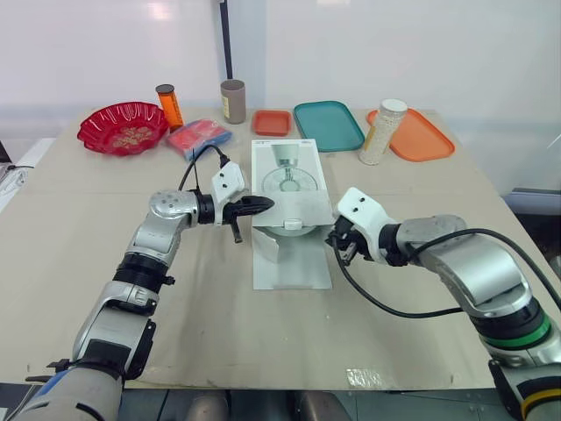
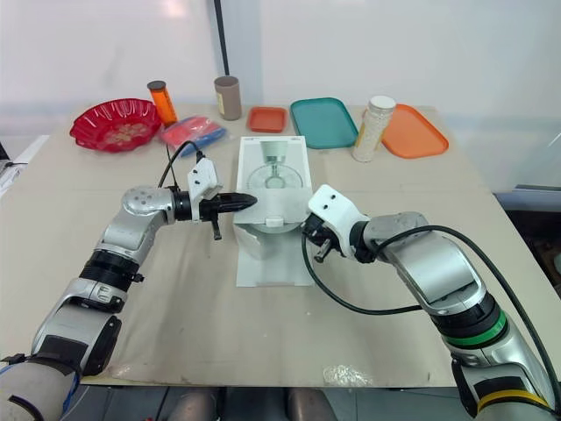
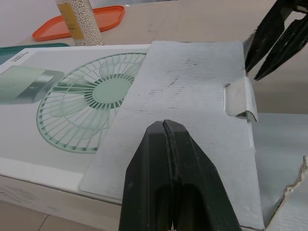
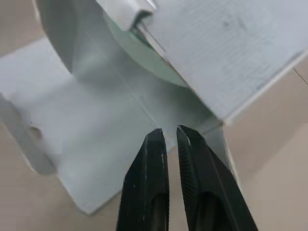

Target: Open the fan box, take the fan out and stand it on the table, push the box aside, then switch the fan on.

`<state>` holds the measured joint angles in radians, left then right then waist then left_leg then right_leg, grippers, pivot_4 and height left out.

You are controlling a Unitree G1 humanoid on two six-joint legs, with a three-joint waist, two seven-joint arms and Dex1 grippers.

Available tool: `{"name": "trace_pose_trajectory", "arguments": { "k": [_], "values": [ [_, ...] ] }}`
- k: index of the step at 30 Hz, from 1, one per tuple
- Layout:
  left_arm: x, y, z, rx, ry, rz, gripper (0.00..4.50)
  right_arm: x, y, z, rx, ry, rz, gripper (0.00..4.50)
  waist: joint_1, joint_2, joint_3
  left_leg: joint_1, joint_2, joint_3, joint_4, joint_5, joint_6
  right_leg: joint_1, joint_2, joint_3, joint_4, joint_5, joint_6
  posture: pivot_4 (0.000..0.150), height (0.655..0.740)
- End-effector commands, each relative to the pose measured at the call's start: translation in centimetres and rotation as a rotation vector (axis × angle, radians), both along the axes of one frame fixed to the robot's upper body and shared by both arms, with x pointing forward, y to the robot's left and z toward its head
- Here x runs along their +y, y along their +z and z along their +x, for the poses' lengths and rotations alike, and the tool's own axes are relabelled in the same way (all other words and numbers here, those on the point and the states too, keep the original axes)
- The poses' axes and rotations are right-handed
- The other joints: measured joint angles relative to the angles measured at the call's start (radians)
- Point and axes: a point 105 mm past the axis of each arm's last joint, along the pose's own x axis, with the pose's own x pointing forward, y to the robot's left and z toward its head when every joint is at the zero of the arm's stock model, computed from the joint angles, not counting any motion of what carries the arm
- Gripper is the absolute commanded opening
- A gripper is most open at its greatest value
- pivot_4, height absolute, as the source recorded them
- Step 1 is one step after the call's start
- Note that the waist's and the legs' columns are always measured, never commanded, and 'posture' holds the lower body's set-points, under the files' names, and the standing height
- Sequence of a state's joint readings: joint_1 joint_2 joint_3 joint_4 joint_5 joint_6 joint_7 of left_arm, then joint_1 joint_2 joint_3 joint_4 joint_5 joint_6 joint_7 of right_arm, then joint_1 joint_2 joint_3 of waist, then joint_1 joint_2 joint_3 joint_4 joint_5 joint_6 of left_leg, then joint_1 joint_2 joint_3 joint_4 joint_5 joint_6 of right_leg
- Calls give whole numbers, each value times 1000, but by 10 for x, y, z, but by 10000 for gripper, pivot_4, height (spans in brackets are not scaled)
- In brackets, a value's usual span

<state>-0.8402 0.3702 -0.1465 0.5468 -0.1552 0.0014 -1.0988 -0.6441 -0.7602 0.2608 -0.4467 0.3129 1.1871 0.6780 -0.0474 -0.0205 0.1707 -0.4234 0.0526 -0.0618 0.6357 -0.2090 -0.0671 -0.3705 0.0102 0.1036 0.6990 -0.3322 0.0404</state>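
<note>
Now, from the head, we see the fan box (image 1: 289, 171) lying flat mid-counter (image 1: 219, 316), its grey end flap (image 1: 294, 209) folded back over the printed lid. Our left claw (image 1: 263, 203) is clenched, its tips over that flap's edge; we cannot tell whether they touch it. Our right claw (image 1: 340, 248) sits just beside the box's open mouth, across from the left. Well beyond both claws stand a bead jar (image 1: 382, 132), a teal tray (image 1: 328, 124) and a red bowl (image 1: 123, 127).

Along the left wrist, the flap spreads directly ahead of the pressed-together fingers, and the right claw's tips are near the flap's tab (image 3: 238, 98).

Along the right wrist, the fingers are a sliver apart, gripping nothing. A pale green curve of the fan (image 4: 144, 60) shows just ahead, inside the box.
</note>
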Motion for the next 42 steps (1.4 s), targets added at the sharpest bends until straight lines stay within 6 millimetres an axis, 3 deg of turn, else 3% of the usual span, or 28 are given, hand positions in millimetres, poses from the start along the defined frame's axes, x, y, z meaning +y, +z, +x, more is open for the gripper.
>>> {"name": "trace_pose_trajectory", "arguments": {
  "k": [1, 8, 12, 19, 22, 25, 30, 38, 42],
  "values": [
    [3, -4, 2, 7, 11, 22, 0, 4, 27, -2, -78, 31, 44, 4228, 0, 0, 0, 0, 0, 0, 0, 0, 0, 0, 0, 0, 0, 0, 0, 1500, 7400],
    [4, -2, 2, 2, 15, 26, 0, 16, 54, -8, -121, 105, 133, 4228, 0, 0, 0, 0, 0, 0, 0, 0, 0, 0, 0, 0, 0, 0, 0, 1500, 7400],
    [6, 3, 4, -9, 19, 22, 0, 15, 67, 12, -175, 32, 219, 4228, -1, 0, 0, 0, 0, 0, 0, 0, 0, 0, 0, 0, 0, 0, 0, 1500, 7400],
    [5, 20, 5, -46, 14, -6, 0, 8, 40, 46, -178, -102, 214, 4228, 0, 0, 0, 0, 0, 0, 0, 0, 0, -1, 0, 0, 0, 0, 0, 1500, 7400],
    [-4, 41, -5, -70, -45, -55, 0, -6, 19, 54, -160, -156, 159, 4228, 0, 0, 0, -1, 0, 0, 0, 0, 0, -1, 0, -1, 0, 0, 0, 1500, 7400],
    [-13, 49, -21, -100, -121, -37, 0, -8, 15, 53, -157, -159, 168, 4228, 0, 0, 0, -1, 0, 0, 0, 0, 0, -1, 0, 0, 0, 0, 0, 1500, 7400],
    [-25, 42, -42, -137, -210, 54, 0, -8, 17, 53, -167, -162, 184, 4228, 0, 0, 0, 0, 0, 0, 0, 0, 0, 0, 0, 0, 1, 0, 0, 1500, 7400],
    [-35, 4, -46, -224, -255, 303, 0, -3, 22, 56, -190, -157, 202, 4228, 1, 0, 0, 0, 0, 0, 0, 0, 0, 0, 0, 0, 1, 0, 0, 1500, 7400],
    [-33, -3, -52, -268, -303, 383, 0, -2, 23, 56, -191, -152, 204, 4228, 1, 0, 0, 0, 0, 0, 0, 0, 0, 0, 0, 0, 1, 0, 0, 1500, 7400]
  ]
}}
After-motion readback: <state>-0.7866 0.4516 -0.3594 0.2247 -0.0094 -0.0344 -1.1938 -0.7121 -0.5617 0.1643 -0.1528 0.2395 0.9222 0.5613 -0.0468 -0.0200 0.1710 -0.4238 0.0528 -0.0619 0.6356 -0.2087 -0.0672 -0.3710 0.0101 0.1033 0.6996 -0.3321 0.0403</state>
